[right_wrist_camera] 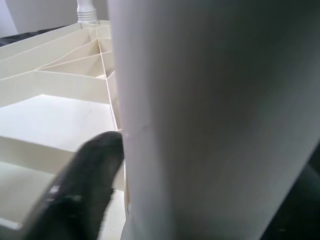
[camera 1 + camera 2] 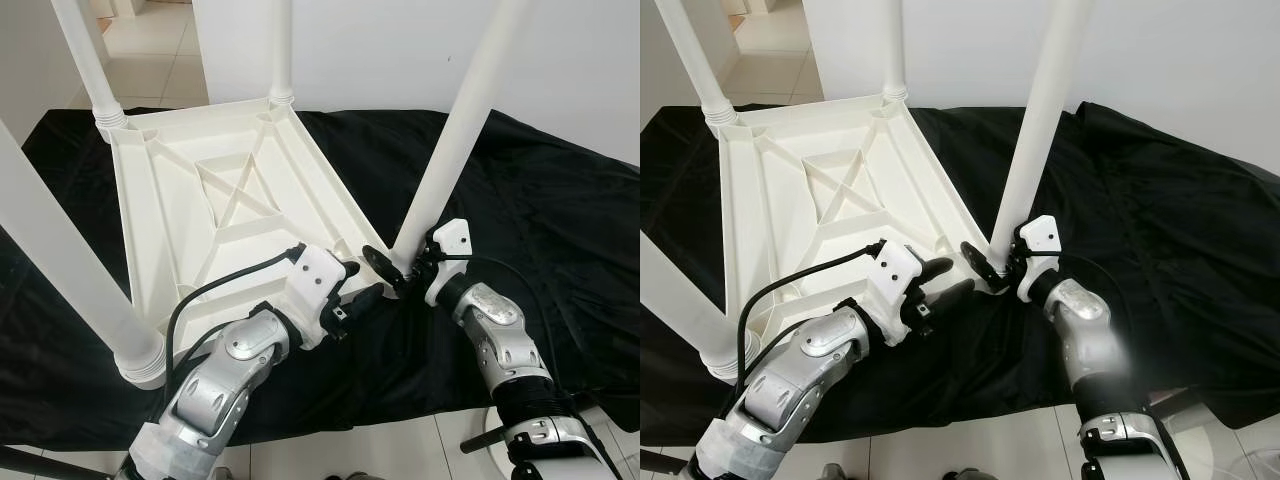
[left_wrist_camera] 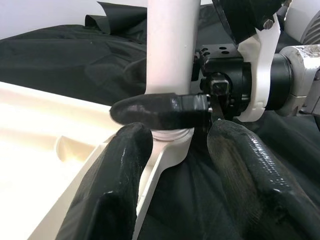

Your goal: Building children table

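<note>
Right gripper [image 2: 398,268] clamped on table leg [image 2: 455,140], left gripper [image 2: 365,285] apart beside upturned tabletop [image 2: 230,190]

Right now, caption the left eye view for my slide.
Right gripper clasps the near table leg at the upturned white table; left gripper open beside it.

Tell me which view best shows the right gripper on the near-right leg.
Left wrist view: the right gripper clamps the leg just above its socket. Both eye views show it smaller, from above. The right wrist view shows one finger against the blurred leg.
</note>
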`<state>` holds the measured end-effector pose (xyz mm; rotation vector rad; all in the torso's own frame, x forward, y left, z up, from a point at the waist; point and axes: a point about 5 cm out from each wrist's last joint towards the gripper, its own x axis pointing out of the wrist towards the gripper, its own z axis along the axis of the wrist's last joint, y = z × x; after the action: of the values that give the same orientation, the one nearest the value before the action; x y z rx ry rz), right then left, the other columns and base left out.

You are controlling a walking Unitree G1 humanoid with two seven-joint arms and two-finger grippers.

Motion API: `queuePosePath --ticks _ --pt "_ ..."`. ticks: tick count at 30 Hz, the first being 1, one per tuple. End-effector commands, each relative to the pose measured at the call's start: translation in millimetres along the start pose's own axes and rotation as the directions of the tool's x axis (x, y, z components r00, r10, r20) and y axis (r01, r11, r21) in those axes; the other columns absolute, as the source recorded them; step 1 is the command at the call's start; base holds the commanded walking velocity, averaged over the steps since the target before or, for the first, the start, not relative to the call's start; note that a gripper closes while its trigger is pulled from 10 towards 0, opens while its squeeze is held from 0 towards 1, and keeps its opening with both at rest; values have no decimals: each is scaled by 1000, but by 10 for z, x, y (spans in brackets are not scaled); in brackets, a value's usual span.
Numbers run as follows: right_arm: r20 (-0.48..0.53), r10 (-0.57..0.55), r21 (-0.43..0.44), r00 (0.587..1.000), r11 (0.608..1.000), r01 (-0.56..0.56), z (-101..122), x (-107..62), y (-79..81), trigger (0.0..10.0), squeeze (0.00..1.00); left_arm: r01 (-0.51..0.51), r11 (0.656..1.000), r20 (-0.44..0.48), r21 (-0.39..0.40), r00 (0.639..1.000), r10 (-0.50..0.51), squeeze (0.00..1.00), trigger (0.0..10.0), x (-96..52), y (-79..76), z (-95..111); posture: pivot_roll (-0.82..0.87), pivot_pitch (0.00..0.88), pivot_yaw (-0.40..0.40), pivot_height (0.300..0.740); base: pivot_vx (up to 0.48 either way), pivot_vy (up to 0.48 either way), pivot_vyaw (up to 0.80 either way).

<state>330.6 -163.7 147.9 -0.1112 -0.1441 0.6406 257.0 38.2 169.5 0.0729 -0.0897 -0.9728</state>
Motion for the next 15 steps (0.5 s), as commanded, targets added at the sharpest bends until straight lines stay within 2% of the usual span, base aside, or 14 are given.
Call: queuePosePath --ticks 1,10,11,12,15 --pt "13 1 -16 1000 1000 -1 32 6 -37 0 0 76 997 0 10 997 -76 0 10000 3 -68 -8 -32 101 -45 740 0 0 0" --pt "18 -1 -22 1000 1000 1 31 0 -40 0 0 79 997 -1 12 997 -79 0 10000 2 -74 -6 -32 102 -46 740 0 0 0" --pt "17 -7 -16 1000 1000 8 27 -6 -39 4078 0 79 997 -1 11 997 -79 0 10000 2 -75 -6 -32 103 -48 740 0 0 0" --pt "16 -10 -12 1000 1000 11 24 -11 -35 9843 0 79 997 -1 11 997 -79 0 10000 2 -76 -7 -32 103 -47 740 0 0 0" --pt "20 -18 4 1000 1000 18 20 -26 -19 10000 0 79 997 -2 11 997 -79 0 10000 1 -81 -8 -33 104 -48 740 0 0 0"
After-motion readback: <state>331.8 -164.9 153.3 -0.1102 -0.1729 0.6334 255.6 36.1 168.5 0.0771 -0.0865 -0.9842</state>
